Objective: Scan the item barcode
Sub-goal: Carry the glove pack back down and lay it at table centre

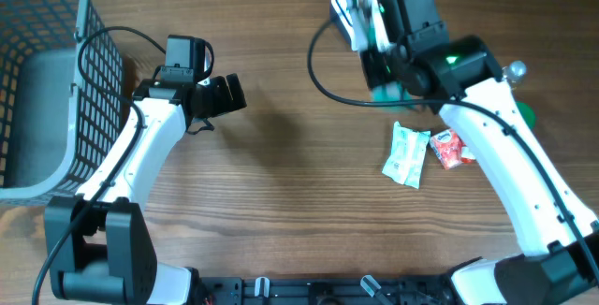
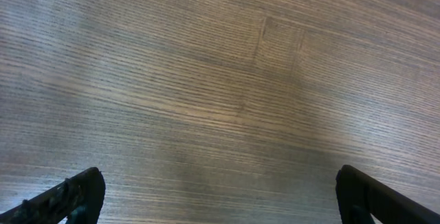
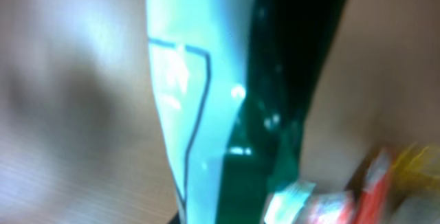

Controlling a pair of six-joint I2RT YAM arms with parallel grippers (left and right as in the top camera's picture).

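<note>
- Packet, green-and-white packet (image 3: pixel 206 114), is pinched in the right gripper (image 1: pixel 362 10), whose jaws are closed on it, above the table's (image 1: pixel 281 174) far side.
- Left gripper (image 1: pixel 223 94) hovers over bare wood, its jaws spread wide and holding nothing.
- Two sachets (image 1: pixel 406 155) lie beside the right arm.

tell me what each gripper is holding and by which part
Right gripper is shut on a green and white packet; where along it cannot be told. Left gripper is open, holding nothing.
</note>
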